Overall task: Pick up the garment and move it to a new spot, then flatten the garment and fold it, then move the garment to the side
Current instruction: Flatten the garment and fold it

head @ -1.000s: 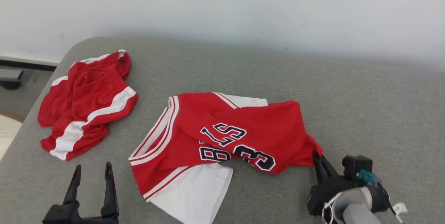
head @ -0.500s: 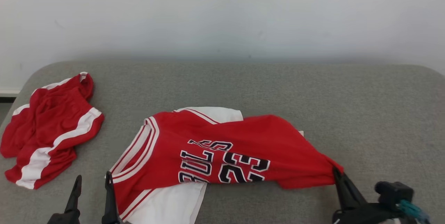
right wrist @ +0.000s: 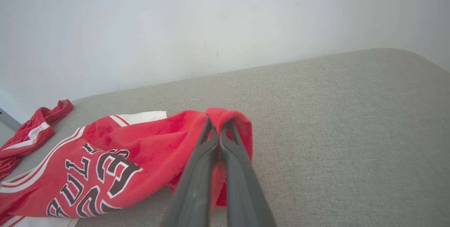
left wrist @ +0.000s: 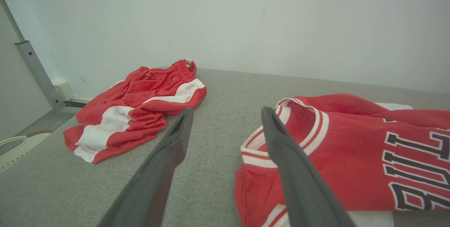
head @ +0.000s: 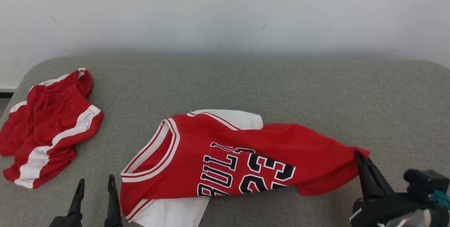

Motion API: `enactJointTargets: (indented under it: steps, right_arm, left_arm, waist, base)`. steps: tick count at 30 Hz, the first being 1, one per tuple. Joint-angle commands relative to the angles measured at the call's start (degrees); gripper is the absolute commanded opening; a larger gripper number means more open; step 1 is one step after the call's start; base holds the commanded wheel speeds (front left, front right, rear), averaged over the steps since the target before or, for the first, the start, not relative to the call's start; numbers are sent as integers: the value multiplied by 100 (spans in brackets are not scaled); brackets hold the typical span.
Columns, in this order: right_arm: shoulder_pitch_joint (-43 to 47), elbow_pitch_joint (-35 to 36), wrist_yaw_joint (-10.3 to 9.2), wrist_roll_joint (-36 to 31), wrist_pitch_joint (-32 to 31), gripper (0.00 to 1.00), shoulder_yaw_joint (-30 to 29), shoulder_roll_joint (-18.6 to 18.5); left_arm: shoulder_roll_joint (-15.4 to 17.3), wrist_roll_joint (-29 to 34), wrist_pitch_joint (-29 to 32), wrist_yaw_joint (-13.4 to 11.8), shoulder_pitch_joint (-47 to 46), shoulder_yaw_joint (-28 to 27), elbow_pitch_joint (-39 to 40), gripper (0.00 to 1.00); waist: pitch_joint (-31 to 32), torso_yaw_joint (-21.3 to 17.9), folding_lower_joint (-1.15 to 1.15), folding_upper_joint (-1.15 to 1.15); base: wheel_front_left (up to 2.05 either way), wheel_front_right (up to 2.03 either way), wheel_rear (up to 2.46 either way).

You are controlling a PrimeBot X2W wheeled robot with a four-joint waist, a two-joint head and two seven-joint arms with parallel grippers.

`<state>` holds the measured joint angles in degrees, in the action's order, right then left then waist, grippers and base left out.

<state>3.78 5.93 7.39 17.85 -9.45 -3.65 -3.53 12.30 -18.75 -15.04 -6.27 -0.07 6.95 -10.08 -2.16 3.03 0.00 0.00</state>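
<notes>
The garment [head: 246,153] is a red jersey with white trim, dark lettering and white sleeves, lying crumpled across the middle of the grey surface. It also appears in the left wrist view [left wrist: 351,149] and the right wrist view [right wrist: 116,149]. My right gripper [head: 359,153] is shut on the jersey's right end, which is pulled out to the right; its two fingers pinch a fold of red cloth [right wrist: 219,123]. My left gripper [head: 95,183] stands open at the lower left, just left of the collar [left wrist: 299,128], holding nothing.
Red shorts with white stripes [head: 49,121] lie bunched at the left end of the grey padded surface [head: 316,89], also seen from the left wrist [left wrist: 137,107]. A pale wall rises behind. The surface's rounded corners sit at far left and right.
The head camera has shifted. My right gripper has pulled the jersey's right end out to the right, stretching it so the lettering shows flatter. The left gripper stays open.
</notes>
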Motion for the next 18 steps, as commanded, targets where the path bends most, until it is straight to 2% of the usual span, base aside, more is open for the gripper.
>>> enactJointTargets:
  steps: [1,6,7,18]
  right_arm:
    - [-345,-167,20,-107,87,0,94,-56]
    - [-1429,-1128,20,-314,392,0,365,-308]
    - [-1429,-1128,20,-314,392,0,365,-308]
    - [-3783,-4361,20,-445,1280,0,589,-751]
  left_arm:
    - [-38,1,-13,10,-55,-17,-13,100]
    - [-70,39,-13,58,-169,23,-61,100]
    - [-70,39,-13,58,-169,23,-61,100]
    - [-196,94,-13,226,-443,110,-331,100]
  waist:
    - [-47,48,0,0]
    - [-146,188,0,0]
    - [-146,188,0,0]
    - [-252,610,0,0]
  base:
    - [0,0,0]
    - [0,0,0]
    - [0,0,0]
    - [0,0,0]
